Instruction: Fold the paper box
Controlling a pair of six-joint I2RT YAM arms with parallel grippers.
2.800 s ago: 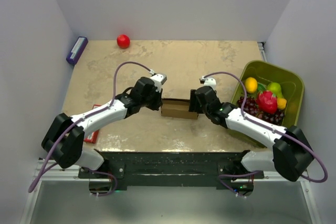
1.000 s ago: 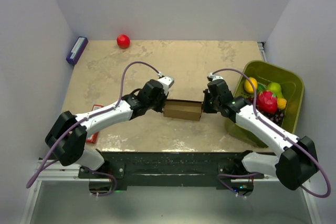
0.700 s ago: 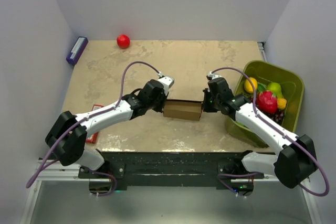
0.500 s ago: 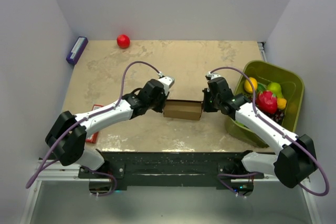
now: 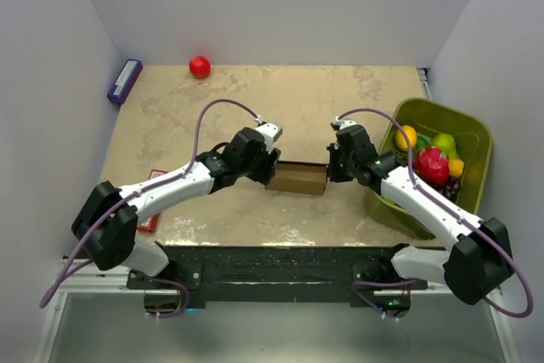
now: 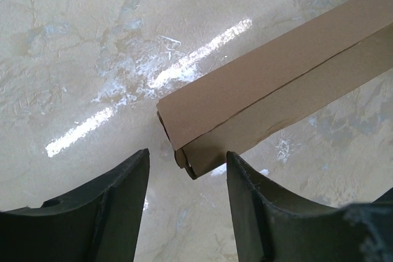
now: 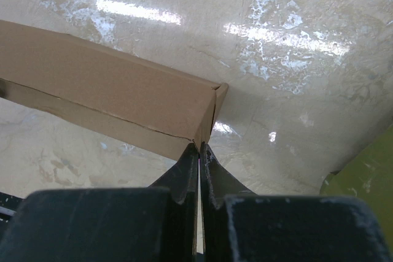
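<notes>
From above: a box [image 5: 296,178] lies flat on the tabletop [image 5: 297,99], the left end effector [image 5: 269,169] at its left end, the right end effector [image 5: 331,171] at its right end. Left wrist: fingers [image 6: 116,200] spread, the box's end between them, untouched. Right wrist: fingers pressed together, tips against the box's end corner; whether they nip cardboard cannot be told. Risk: with the left end free, a push from the right could slide or swing the box rather than fold it.

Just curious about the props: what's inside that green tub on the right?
Fruit: a yellow lemon, a green fruit, a red fruit, dark grapes. The right arm covers the near part of the green tub; the fruit hides its floor.
</notes>
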